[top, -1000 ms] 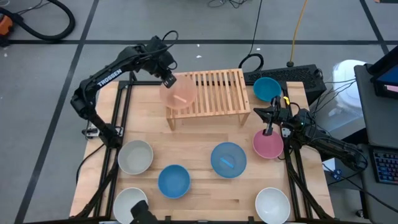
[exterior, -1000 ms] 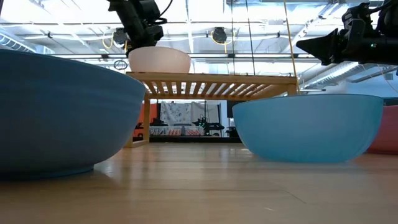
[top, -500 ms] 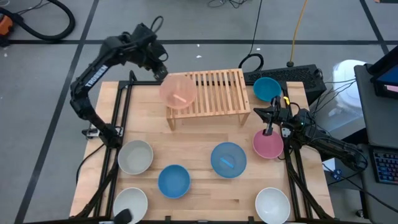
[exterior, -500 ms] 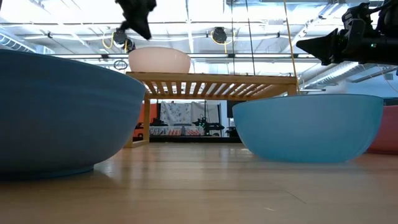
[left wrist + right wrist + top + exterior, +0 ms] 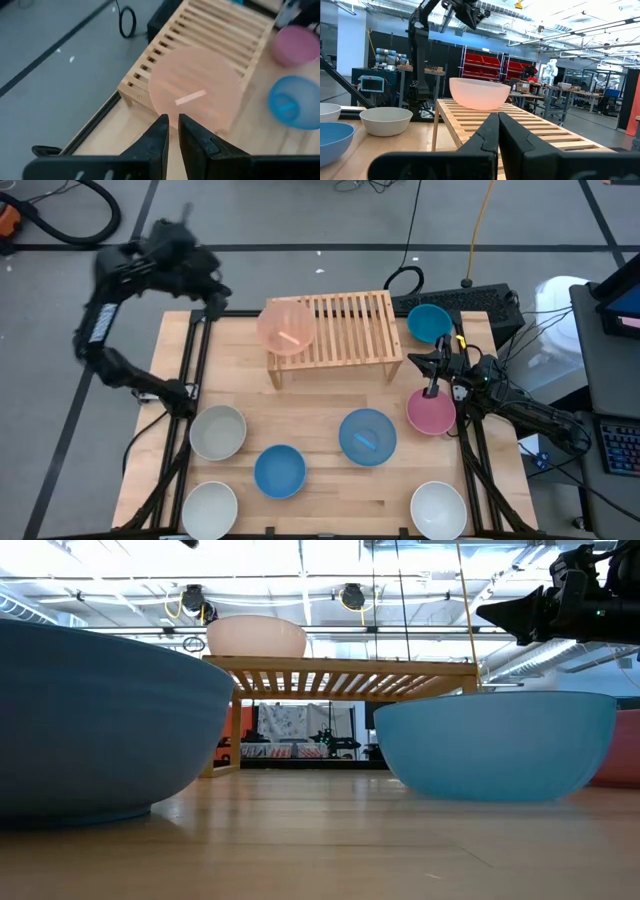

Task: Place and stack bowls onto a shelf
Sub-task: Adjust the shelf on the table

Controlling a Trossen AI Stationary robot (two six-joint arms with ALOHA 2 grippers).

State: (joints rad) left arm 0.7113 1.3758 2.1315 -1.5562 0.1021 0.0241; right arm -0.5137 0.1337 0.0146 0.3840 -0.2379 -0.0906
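A pale orange-pink bowl point(image 5: 287, 327) stands upright on the left end of the slatted wooden shelf point(image 5: 350, 330). It also shows in the left wrist view point(image 5: 197, 85) and the low view point(image 5: 256, 637). My left gripper point(image 5: 213, 290) is narrowly open and empty point(image 5: 172, 122), up and back past the table's far left corner, clear of the bowl. My right gripper point(image 5: 432, 387) is shut and empty point(image 5: 495, 120), hovering by the shelf's right end, between a teal bowl and a pink bowl point(image 5: 431, 413) at the table's right edge.
On the table stand a teal bowl point(image 5: 430, 322) to the right of the shelf, two blue bowls point(image 5: 367, 436) point(image 5: 279, 471) in the middle, a grey-beige bowl point(image 5: 218, 431) on the left, and two white bowls point(image 5: 210, 508) point(image 5: 438, 510) at the near edge. The shelf's right part is bare.
My left gripper has drawn away from the pale orange-pink bowl's far left rim, rising and swinging toward the table's far left corner and beyond it. The bowl stays where it was on the shelf.
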